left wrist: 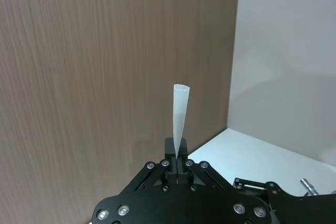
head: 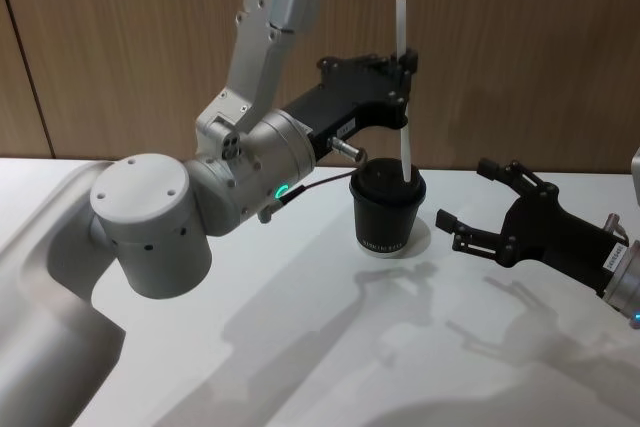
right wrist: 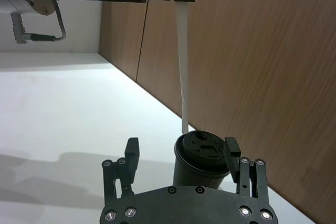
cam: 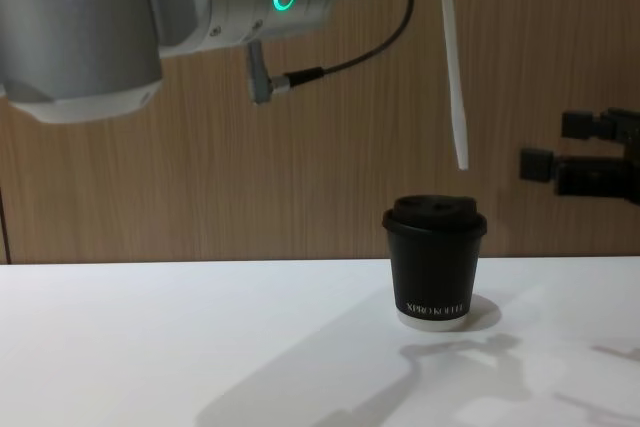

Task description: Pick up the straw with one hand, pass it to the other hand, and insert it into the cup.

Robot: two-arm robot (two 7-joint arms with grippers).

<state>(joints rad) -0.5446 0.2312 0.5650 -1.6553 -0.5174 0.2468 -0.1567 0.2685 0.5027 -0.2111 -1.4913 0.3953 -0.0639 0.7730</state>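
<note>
Bench (head: 300, 347) lay white beneath everything we saw, with a wood-panelled wall behind it. Our left arm (head: 150, 227), silver with a green ring glowing at the wrist, reached forward and across, ending high over the cup. The left tool (head: 405, 62) was closed on the straw, pinching it a little below the upper end. Our right tool (head: 467, 194) hung to the right of the cup, near it but apart, its fingers spread wide with nothing between them. We saw the cup (head: 388, 209) standing upright on the bench, black, with its lid on and white lettering on its side. The straw (head: 404, 137) hung nearly upright from the left tool, slightly tilted, with its lower end above the lid. From the chest view we saw a clear gap between that end and the lid, so it was not yet in the cup.
</note>
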